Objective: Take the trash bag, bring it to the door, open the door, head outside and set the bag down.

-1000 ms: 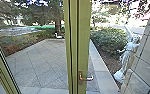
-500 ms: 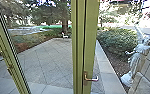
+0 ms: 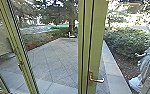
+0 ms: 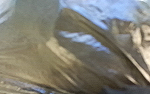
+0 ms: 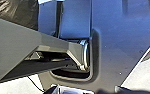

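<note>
Glossy dark plastic of the trash bag (image 4: 91,52) shows large and close in the left wrist view, wrinkled and shining. A piece of the bag (image 5: 14,12) appears in a corner of the right wrist view, beyond the robot's own arm and plate. In the head view a green-framed glass door (image 3: 98,42) stands in front, with a metal lever handle (image 3: 97,80) low on its frame. Whether either gripper's fingers are open or shut cannot be made out.
Through the glass lies a paved yard (image 3: 56,60) with a pale edging strip. A bush (image 3: 128,41) and a light statue (image 3: 149,65) stand on the right. Another green frame post (image 3: 19,55) with a fitting rises on the left.
The head camera has turned left, so the whole scene has shifted to the right, and more of the left frame and glass has come into view.
</note>
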Controlling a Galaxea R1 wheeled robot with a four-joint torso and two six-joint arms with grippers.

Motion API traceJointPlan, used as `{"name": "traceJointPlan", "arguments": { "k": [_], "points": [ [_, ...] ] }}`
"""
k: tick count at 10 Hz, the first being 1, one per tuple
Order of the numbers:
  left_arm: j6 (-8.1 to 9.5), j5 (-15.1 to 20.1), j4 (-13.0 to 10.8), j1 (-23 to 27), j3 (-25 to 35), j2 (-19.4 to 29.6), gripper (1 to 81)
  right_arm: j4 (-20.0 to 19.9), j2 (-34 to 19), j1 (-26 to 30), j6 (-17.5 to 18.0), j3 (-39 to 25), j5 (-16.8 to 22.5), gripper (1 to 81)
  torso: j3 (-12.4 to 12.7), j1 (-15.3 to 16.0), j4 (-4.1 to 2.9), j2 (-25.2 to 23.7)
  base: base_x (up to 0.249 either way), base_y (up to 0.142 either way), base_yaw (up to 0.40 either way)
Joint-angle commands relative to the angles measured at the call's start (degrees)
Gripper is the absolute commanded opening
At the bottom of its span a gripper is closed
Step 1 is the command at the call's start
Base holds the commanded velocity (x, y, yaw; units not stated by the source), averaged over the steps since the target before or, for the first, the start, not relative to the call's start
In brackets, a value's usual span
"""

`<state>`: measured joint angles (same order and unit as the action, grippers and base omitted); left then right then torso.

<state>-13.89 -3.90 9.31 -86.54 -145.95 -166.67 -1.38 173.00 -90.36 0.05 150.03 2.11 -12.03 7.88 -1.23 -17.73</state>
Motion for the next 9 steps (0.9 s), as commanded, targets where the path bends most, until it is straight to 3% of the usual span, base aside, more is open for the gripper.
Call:
{"name": "traceJointPlan", "arguments": {
  "k": [1, 6, 9],
  "points": [
    [-0.53, 3.1, -0.6, 2.6, 0.2, 0.4, 1.0, 0.3, 0.5, 2.1, -0.2, -0.5, 3.7, 81.1, 0.0, 0.0, 0.0, 0.0, 0.0, 0.0, 0.175],
    [-0.44, 3.1, -0.5, 2.6, 0.2, 0.3, 1.0, 0.3, 0.5, 2.1, -0.2, -0.5, 3.7, 81.1, 0.0, 0.0, 0.0, 0.0, 0.0, 0.0, 0.086],
    [-0.44, 3.0, -0.2, 2.6, 0.1, 0.3, 1.0, 0.1, 0.5, 2.1, -0.2, -0.5, 3.7, 81.1, 0.0, 0.0, 0.0, 0.0, 0.0, -0.068, 0.0]
  ]
}}
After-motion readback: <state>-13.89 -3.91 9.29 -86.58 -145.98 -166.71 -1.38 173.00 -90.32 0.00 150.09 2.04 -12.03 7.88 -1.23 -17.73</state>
